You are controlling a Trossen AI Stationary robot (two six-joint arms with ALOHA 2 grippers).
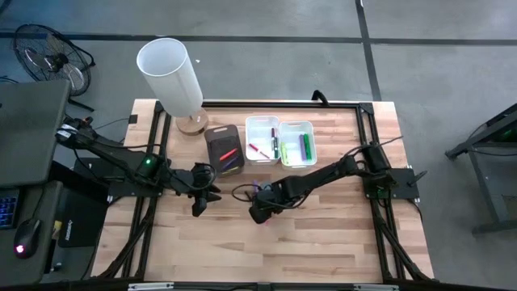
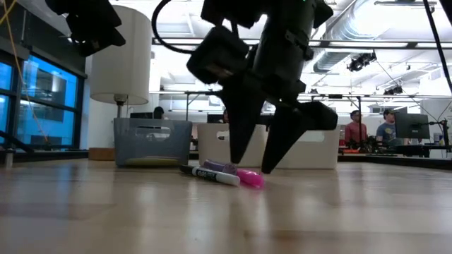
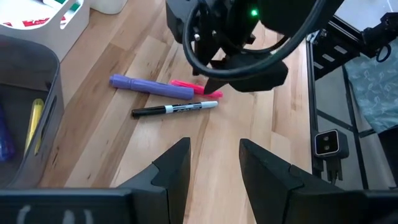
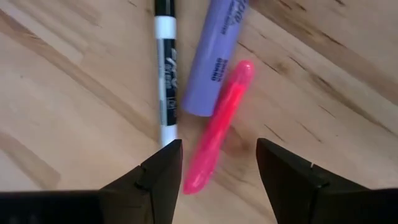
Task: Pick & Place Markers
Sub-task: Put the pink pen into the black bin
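Pink marker (image 4: 217, 127) lying between part-open right claw (image 4: 219, 163); risking nudging adjacent purple marker (image 4: 214, 57) while closing.

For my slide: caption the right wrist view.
Open right gripper poised over a pink marker, beside purple and black markers.

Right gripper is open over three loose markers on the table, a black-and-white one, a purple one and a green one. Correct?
Not quite. The third marker under the open right gripper is pink, not green, as the right wrist view shows. The black-and-white marker and purple marker are as stated.
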